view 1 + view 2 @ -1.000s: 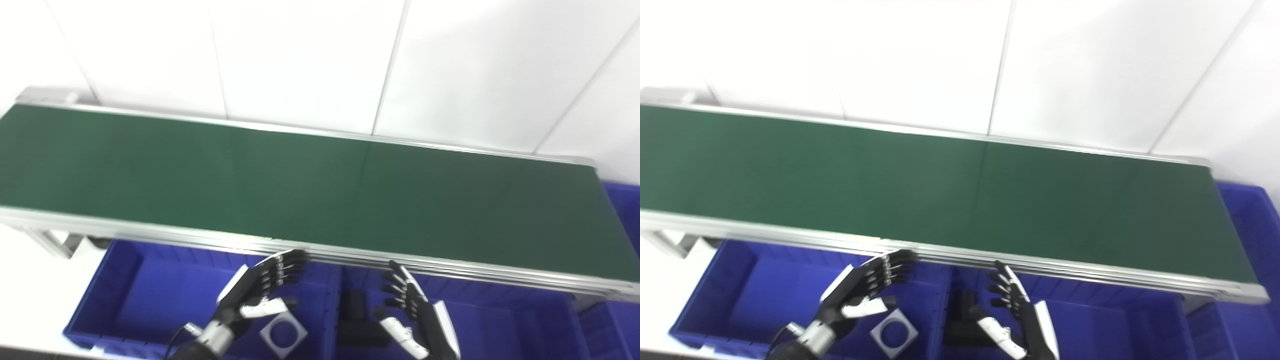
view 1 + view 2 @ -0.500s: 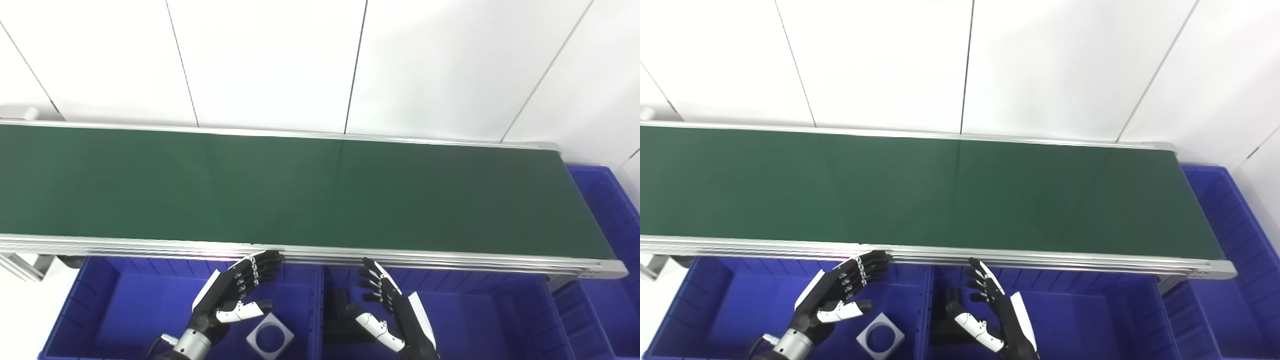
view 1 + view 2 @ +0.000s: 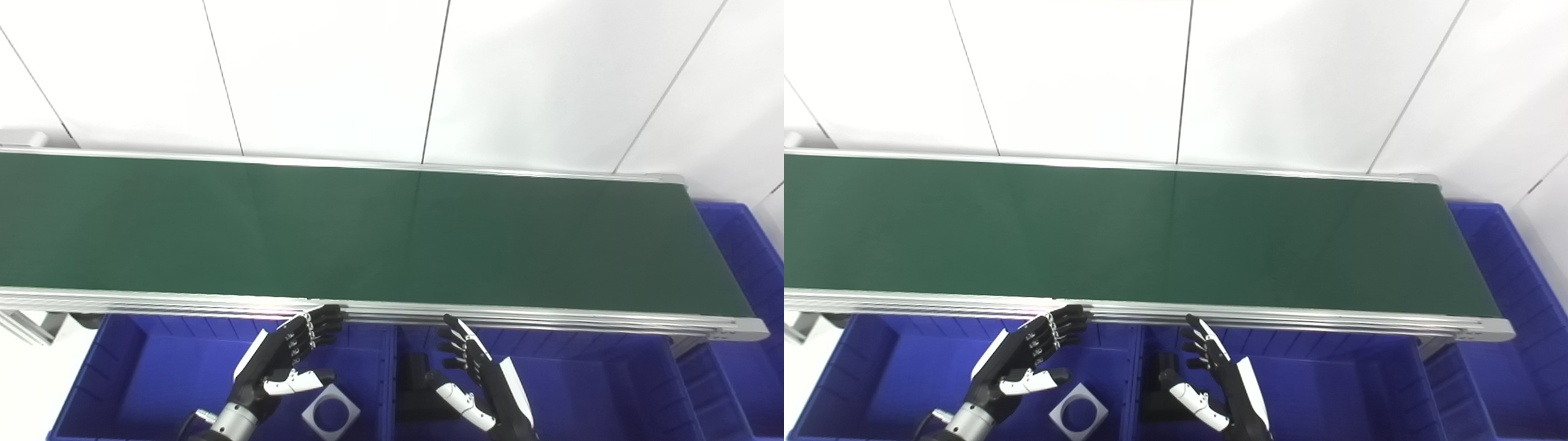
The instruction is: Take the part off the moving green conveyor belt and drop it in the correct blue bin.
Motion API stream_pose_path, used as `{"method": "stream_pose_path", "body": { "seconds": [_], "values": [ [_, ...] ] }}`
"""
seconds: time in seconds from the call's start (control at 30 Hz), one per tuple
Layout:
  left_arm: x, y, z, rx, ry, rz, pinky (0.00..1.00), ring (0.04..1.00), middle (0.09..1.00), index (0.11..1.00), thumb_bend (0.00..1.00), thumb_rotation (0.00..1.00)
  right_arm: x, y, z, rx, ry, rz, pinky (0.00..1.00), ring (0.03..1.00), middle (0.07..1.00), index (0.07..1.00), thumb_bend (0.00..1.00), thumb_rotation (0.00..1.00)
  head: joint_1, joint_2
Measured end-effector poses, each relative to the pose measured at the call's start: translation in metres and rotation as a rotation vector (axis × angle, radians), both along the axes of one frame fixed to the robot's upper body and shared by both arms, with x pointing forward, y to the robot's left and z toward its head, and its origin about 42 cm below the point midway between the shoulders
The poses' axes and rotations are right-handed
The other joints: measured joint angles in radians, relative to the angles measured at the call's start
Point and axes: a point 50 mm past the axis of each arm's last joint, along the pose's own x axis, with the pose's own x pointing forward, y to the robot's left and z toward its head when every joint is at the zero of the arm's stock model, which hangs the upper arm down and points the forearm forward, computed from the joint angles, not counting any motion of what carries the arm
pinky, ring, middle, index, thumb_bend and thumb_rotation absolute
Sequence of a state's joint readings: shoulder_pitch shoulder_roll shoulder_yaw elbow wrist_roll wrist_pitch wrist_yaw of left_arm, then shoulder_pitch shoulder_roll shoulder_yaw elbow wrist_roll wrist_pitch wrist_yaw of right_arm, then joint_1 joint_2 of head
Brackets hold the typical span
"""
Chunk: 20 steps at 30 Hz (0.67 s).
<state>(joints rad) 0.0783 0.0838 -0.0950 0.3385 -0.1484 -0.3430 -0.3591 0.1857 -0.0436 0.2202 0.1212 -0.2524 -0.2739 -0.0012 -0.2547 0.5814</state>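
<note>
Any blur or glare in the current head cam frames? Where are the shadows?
Left eye view: sharp, no motion blur; a faint pale sheen on the conveyor belt near mid-length, its right end darker; bright highlight along the near aluminium rail. Right eye view: equally sharp; the white wall is close to blown out at the top; soft shadow under the rail falls into the blue bins.

My right hand (image 3: 484,386) covered part of a black part (image 3: 422,383) beside my thumb. The picture's lower edge cut off both my wrists and the grey square part (image 3: 331,416) under my left hand (image 3: 278,361).
</note>
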Motion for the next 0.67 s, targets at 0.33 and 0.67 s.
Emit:
{"method": "stream_pose_path", "body": {
  "seconds": [0.33,0.67],
  "values": [
    [-0.0028,-0.0097,0.0024,0.084,-0.039,-0.060,0.84,0.876,0.889,0.892,1.00,0.36,0.0014,-0.0031,0.0003,0.023,0.008,0.017,0.72,0.801,0.840,0.914,0.64,0.69,0.018,0.014],
    [-0.0033,-0.0100,0.0034,0.105,-0.048,-0.061,0.84,0.873,0.888,0.898,1.00,0.37,0.0015,-0.0053,0.0014,0.049,0.013,0.026,0.72,0.798,0.838,0.915,0.68,0.71,0.034,0.020]
  ]
}}
